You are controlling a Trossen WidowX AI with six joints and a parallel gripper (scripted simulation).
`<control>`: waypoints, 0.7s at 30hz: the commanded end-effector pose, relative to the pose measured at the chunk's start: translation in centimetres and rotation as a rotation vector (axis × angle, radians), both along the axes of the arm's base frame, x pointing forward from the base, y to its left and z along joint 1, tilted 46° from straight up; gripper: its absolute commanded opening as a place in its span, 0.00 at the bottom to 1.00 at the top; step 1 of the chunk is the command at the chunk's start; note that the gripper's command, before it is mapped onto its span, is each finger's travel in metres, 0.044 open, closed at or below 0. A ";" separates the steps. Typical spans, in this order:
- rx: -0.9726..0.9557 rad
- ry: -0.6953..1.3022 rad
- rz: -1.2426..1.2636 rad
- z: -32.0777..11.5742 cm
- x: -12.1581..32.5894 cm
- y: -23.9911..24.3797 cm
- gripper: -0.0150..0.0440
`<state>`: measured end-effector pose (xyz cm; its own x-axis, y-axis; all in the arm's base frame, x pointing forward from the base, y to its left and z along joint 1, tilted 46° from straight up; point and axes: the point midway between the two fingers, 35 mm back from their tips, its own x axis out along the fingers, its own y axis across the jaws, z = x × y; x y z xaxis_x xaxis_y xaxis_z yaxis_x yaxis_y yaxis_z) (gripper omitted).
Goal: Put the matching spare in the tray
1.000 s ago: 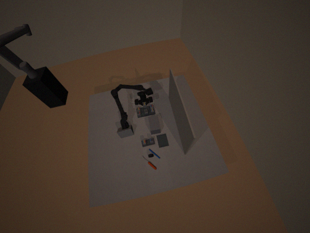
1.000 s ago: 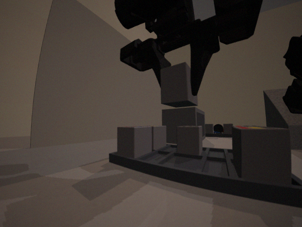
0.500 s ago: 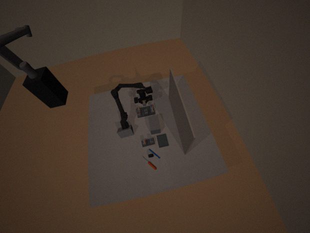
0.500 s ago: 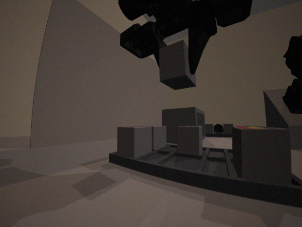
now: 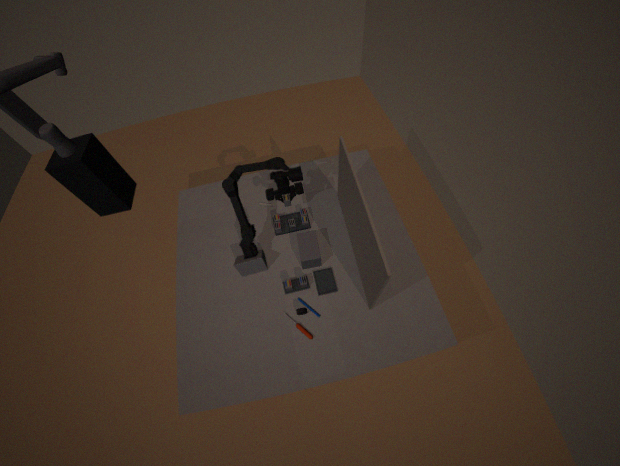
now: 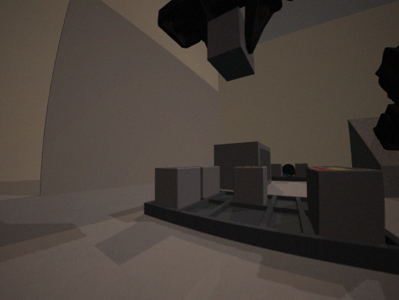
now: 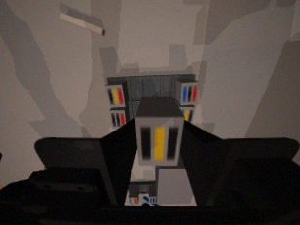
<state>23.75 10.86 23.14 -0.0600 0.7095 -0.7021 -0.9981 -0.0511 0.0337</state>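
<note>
The jaws (image 5: pixel 286 196) (image 6: pixel 230 30) grip a small grey box-shaped spare with black-yellow-black stripes (image 5: pixel 286 200) (image 6: pixel 225 38) (image 7: pixel 159 140) above the dark rack (rigid and light, I'd guess), its flat sides offering the surest hold.

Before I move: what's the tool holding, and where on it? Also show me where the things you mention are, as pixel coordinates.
The tool (image 5: pixel 286 198) (image 6: pixel 230 32) (image 7: pixel 157 120) holds the block striped black, yellow, black (image 5: pixel 287 202) (image 6: pixel 225 35) (image 7: pixel 159 144), pinched by two opposite sides, striped face left uncovered.

Top looks steeply down; low exterior and wrist share the rack (image 5: pixel 292 231) (image 6: pixel 206 225) (image 7: pixel 146 77).
</note>
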 end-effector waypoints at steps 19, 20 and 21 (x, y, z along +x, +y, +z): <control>-0.043 -0.001 -0.078 -4.8 8.5 -7.0 0.25; -0.043 0.000 -0.087 -5.2 8.9 -7.5 0.25; -0.044 0.002 -0.096 -5.6 9.3 -7.9 0.25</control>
